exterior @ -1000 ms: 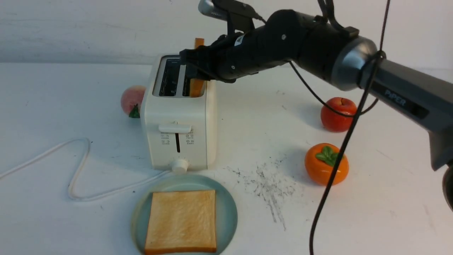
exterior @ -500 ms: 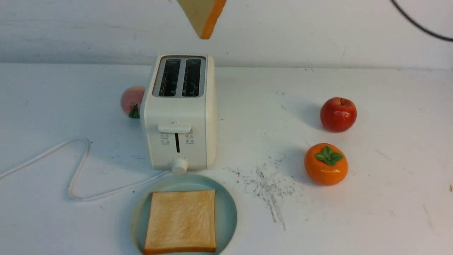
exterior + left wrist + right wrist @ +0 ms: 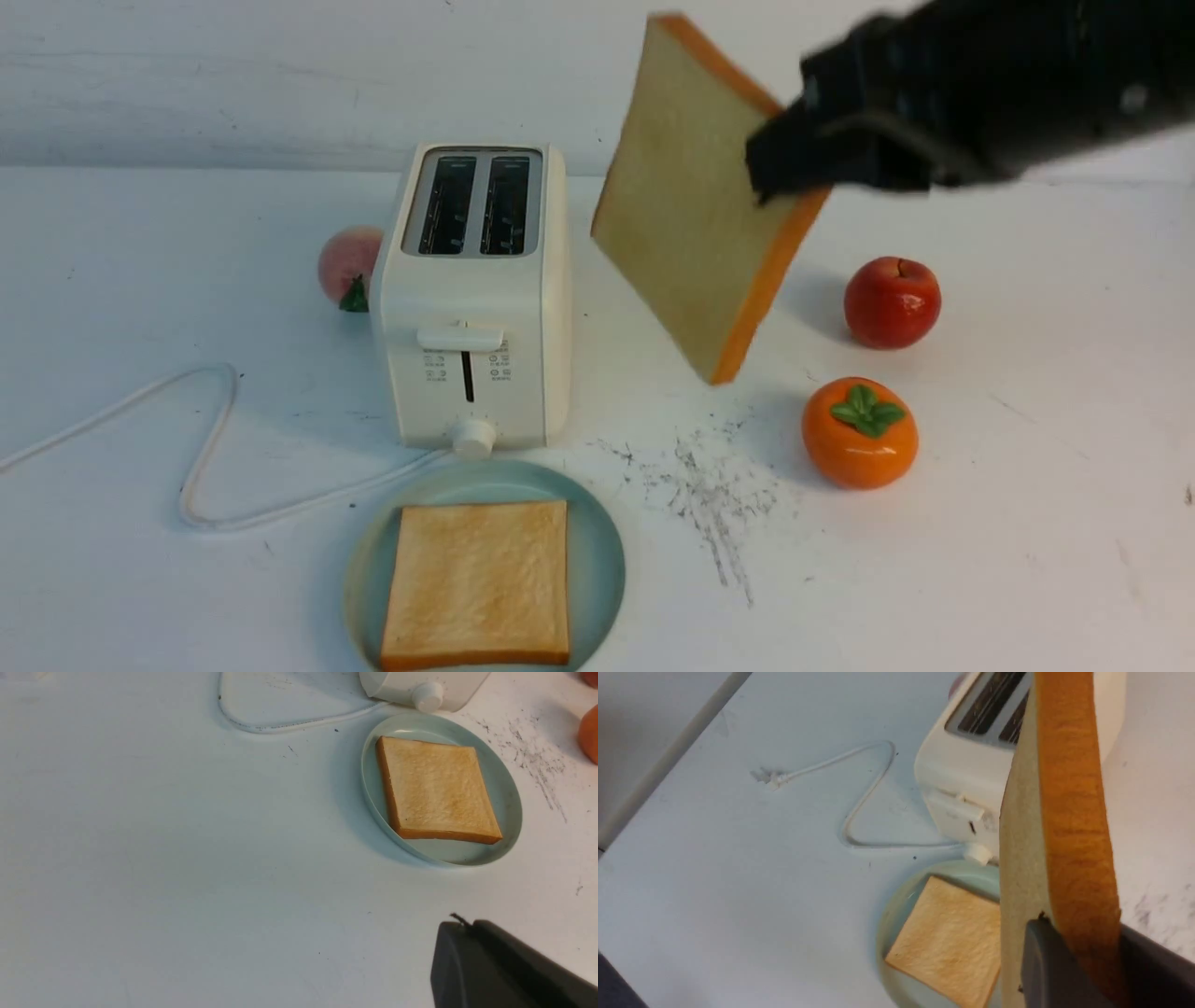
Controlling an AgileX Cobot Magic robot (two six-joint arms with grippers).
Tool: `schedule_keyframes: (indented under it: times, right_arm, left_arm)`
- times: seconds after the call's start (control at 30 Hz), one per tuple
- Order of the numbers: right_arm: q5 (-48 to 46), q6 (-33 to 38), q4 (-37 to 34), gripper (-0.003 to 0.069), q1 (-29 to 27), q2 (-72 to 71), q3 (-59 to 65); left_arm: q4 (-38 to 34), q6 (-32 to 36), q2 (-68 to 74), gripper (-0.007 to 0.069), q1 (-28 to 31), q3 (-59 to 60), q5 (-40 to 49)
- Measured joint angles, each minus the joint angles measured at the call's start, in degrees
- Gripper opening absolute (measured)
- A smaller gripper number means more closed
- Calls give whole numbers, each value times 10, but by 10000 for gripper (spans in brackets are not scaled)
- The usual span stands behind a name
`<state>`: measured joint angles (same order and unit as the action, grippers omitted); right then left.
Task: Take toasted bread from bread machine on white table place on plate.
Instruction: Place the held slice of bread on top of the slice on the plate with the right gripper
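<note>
no legible txt; tiny icons on bread machine (image 3: 471, 308) front unreadable.

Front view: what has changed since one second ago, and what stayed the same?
The right gripper, shut on the second slice, pulled it up out of the bread machine, then carried it rightward and lower; it now hangs tilted in the air. The plate and the first slice on it stayed put.

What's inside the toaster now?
In the toaster, both slots look dark and empty, though its walls hide their bottoms. The first toast lies on the plate; the right gripper grips the second toast.
</note>
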<state>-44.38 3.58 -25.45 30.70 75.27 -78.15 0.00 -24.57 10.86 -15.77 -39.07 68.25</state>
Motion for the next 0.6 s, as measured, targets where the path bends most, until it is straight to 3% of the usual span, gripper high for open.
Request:
schedule_keyframes:
  times: [0.1,0.13,0.17,0.27,0.53,0.6]
  right_arm:
    - [83,5,-80,113,0,-11,109]
    - [134,21,-145,113,0,-10,172]
    - [140,25,-154,113,0,-9,172]
    - [216,128,-314,113,0,5,266]
    - [185,423,-626,113,0,60,285]
    - [171,457,-666,113,0,72,285]
  left_arm:
    - [0,0,0,-14,0,0,0]
    - [0,0,0,-14,0,0,0]
    - [0,0,0,-14,0,0,0]
    - [0,0,0,-14,0,0,0]
    - [0,0,0,-14,0,0,-7]
    - [0,0,0,-14,0,0,-7]
